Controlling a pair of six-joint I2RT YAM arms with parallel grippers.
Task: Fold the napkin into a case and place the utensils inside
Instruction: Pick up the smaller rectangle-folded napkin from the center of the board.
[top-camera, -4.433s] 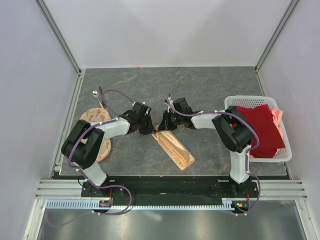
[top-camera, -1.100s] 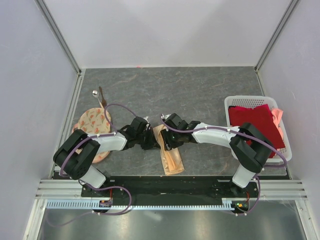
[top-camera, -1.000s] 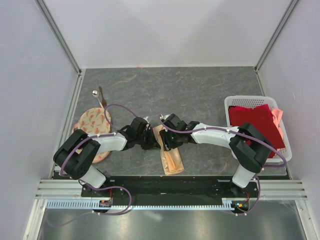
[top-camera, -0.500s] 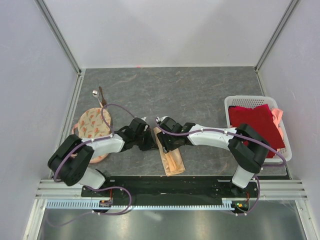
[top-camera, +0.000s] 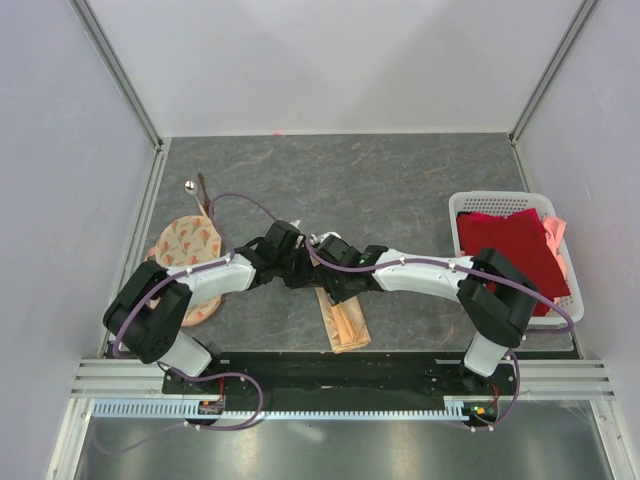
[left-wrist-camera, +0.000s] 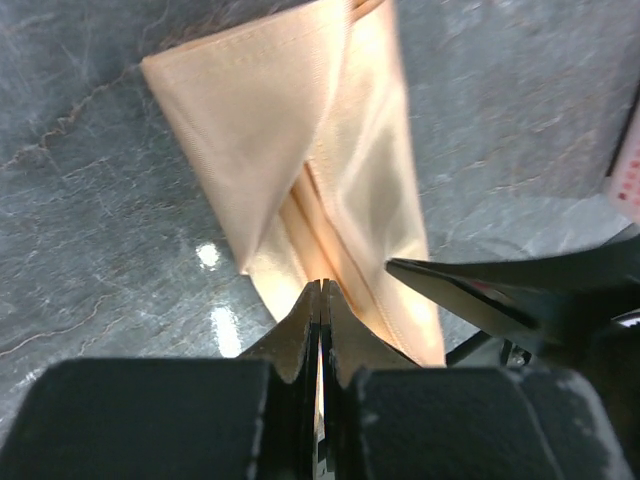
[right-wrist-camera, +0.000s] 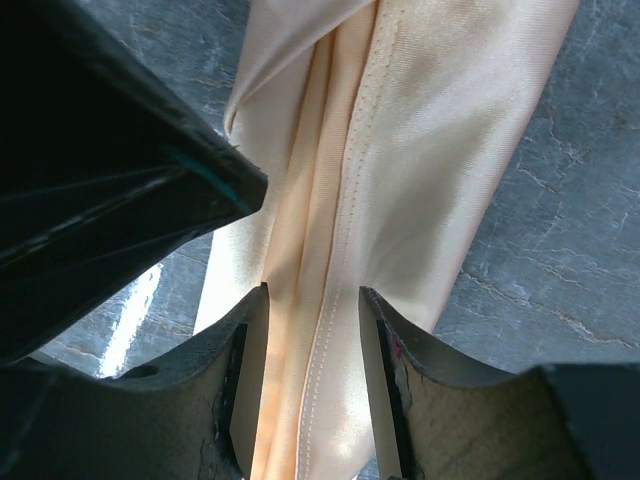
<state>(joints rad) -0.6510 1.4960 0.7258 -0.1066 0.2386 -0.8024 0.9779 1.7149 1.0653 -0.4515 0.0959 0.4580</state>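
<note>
The peach-orange napkin (top-camera: 346, 322) lies folded into a narrow case on the grey table, running from the grippers toward the near edge. My left gripper (top-camera: 298, 268) is at its far end, shut, with the napkin (left-wrist-camera: 300, 150) running on beneath its empty tips (left-wrist-camera: 321, 285). From the other side, my right gripper (top-camera: 322, 278) straddles the napkin (right-wrist-camera: 420, 150). Its jaws (right-wrist-camera: 313, 300) stand apart with the stitched fold running between them. The utensils, a silver spoon (top-camera: 190, 186) and a brown stick (top-camera: 203, 190), lie at the far left.
A round cream printed cloth (top-camera: 188, 243) lies left of the left arm. A white lattice basket (top-camera: 496, 199) with dark red cloth (top-camera: 522, 250) stands at the right edge. The other gripper's dark finger (left-wrist-camera: 490, 285) crowds each wrist view.
The napkin swung from a diagonal to nearly straight and came closer to the near edge. In the last half second the left wrist moved over the napkin, covering its far end.
</note>
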